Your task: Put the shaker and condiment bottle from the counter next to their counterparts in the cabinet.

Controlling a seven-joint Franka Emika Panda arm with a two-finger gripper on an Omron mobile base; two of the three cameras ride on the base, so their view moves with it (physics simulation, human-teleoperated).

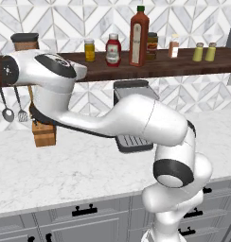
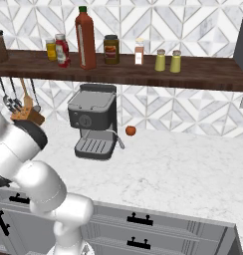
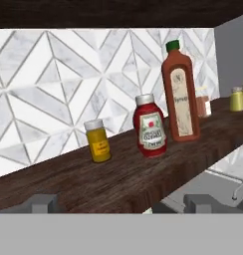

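On the dark-brown cabinet shelf (image 1: 176, 64) the squat red condiment bottle (image 1: 113, 50) stands just left of the tall red green-capped bottle (image 1: 139, 37). Two yellow-green shakers (image 1: 198, 52) stand side by side near the shelf's right end. In the hand view my gripper (image 3: 123, 205) is open with nothing between its fingertips (image 3: 41, 203). It sits low in front of the shelf edge (image 3: 118, 177) and apart from the condiment bottle (image 3: 151, 127) and tall bottle (image 3: 180, 94). The shakers (image 3: 237, 98) show far right.
A small yellow jar (image 3: 97, 141) stands left of the condiment bottle. A dark jar (image 2: 111, 49) and a small white-capped bottle (image 2: 139, 52) share the shelf. A coffee machine (image 2: 93, 122), a knife block (image 1: 44, 133), hanging utensils (image 1: 7, 113) and a small red fruit (image 2: 130, 130) are below.
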